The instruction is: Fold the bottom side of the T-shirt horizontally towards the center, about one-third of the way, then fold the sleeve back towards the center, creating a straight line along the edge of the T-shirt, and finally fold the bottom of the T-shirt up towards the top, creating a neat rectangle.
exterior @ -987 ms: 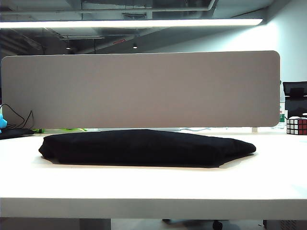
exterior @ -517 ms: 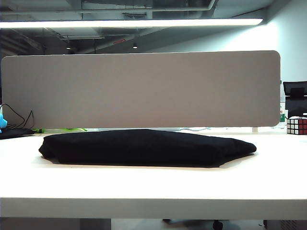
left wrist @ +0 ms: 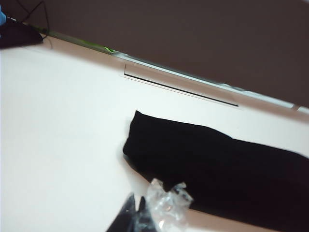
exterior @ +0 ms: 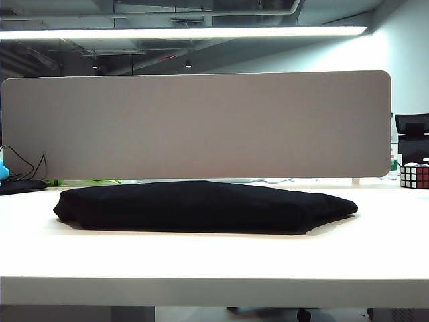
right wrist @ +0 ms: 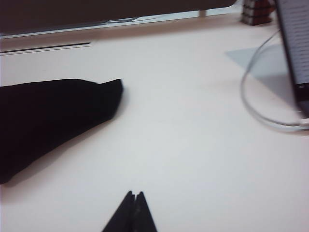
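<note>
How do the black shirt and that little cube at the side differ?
The T-shirt is large, plain black, soft and folded flat mid-table; the Rubik's cube is small, boxy and rigid, with coloured squares, at the table's far right edge. Both rest on the white table, untouched; the shut left gripper and right gripper hover clear.

Rubik's cube (exterior: 414,176) on white table (exterior: 214,258), grey divider panel (exterior: 201,124)

The folded black cloth T-shirt (left wrist: 217,169) is lying on the white table (left wrist: 63,121), near the closed left gripper (left wrist: 137,215).
</note>
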